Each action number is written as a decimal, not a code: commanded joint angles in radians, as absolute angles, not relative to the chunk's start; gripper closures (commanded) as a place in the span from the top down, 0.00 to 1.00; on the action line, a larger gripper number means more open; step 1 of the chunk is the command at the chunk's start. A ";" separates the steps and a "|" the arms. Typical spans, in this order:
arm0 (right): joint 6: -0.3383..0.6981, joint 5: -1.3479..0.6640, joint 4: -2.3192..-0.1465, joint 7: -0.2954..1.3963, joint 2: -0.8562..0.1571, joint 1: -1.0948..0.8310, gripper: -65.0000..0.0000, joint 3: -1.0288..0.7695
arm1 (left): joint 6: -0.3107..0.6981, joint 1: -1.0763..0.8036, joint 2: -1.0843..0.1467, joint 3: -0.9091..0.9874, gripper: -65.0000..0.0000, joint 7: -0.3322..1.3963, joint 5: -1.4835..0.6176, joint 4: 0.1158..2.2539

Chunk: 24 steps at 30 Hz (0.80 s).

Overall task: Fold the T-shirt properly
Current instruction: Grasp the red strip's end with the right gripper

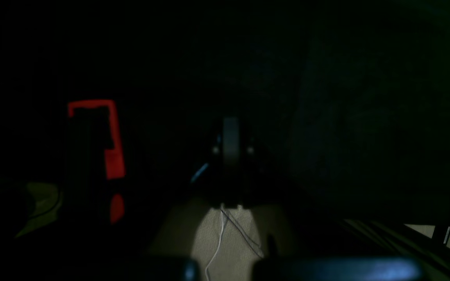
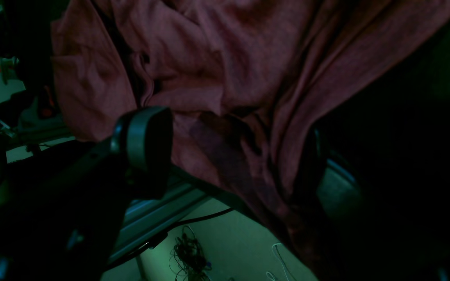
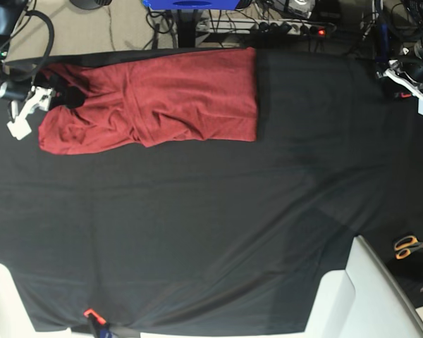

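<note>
The brick-red T-shirt (image 3: 155, 98) lies rumpled and partly folded at the far left of the black tablecloth (image 3: 211, 225). Its left end is bunched. My right gripper (image 3: 65, 95) sits on that bunched end. In the right wrist view the right gripper (image 2: 233, 148) is open, its jaws wide apart, and folds of the shirt (image 2: 217, 70) run between and behind them. My left gripper (image 3: 409, 81) hovers off the cloth's far right corner, well away from the shirt. The left wrist view is very dark; the left gripper (image 1: 231, 146) looks shut and empty there.
Orange-handled scissors (image 3: 411, 245) lie at the right edge. White table panels (image 3: 352, 296) show at the front right. Cables and a power strip (image 3: 296, 27) lie on the floor behind the table. A small orange clip (image 3: 92, 313) sits at the front edge.
</note>
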State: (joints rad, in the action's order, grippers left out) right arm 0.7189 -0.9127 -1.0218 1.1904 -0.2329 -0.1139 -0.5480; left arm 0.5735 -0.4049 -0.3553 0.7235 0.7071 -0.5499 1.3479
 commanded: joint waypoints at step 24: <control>0.698 -0.858 -1.116 1.356 -0.208 -0.111 0.66 -0.550 | 0.575 -0.410 -0.377 0.731 0.00 0.691 -0.562 1.360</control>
